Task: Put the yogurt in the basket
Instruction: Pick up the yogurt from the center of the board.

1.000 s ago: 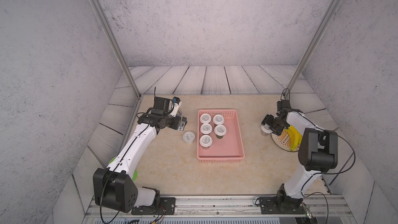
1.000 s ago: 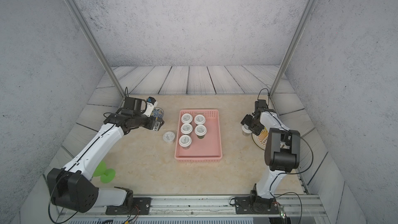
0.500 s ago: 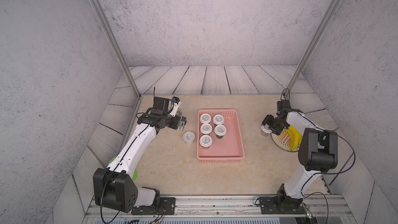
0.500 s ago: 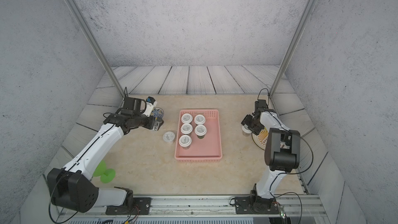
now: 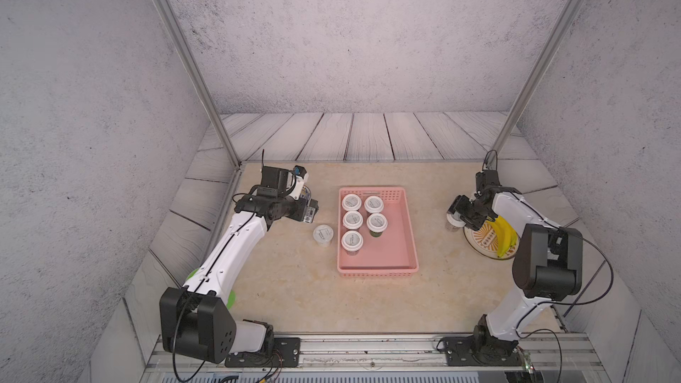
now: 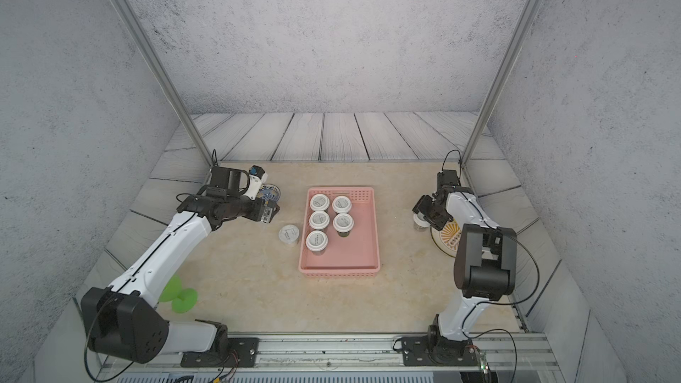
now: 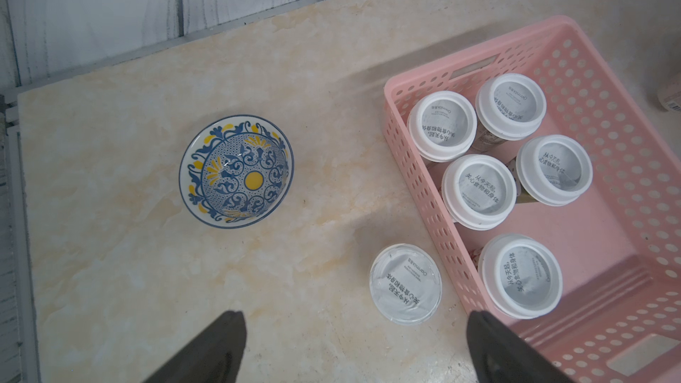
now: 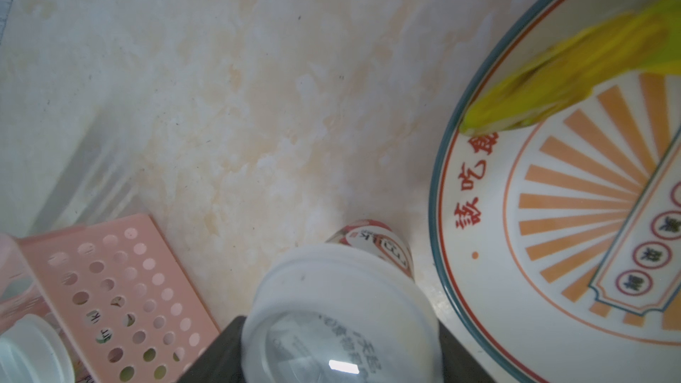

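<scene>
Hardly shifted from a second ago at either arm, apart from the jaws on the right drawn slightly closer. Pink basket [image 5: 377,273] mid-table, holding five cups [image 5: 352,219] upright in its left and far part, right side and near end bare. Well off to its right, plate [image 8: 479,215] with bananas [image 5: 503,237]; to its left, blue bowl [image 7: 236,172], well clear of any path. Right gripper [image 5: 458,213] down over a seventh cup [image 8: 339,307] standing just beside the plate's rim, dark fingers [image 8: 221,348] hard by each side of the lid; firm hold or mere flanking impossible to tell. Clear run of table from there to the basket, only its near wall to be cleared. Left gripper [image 7: 353,315] spread wide and empty, hanging just short of the loose cup [image 7: 405,284], upright on the table right beside the basket's left wall and slightly toward the basket side of the jaw line. Tight gap there, likely awkward for the basket-side finger
</scene>
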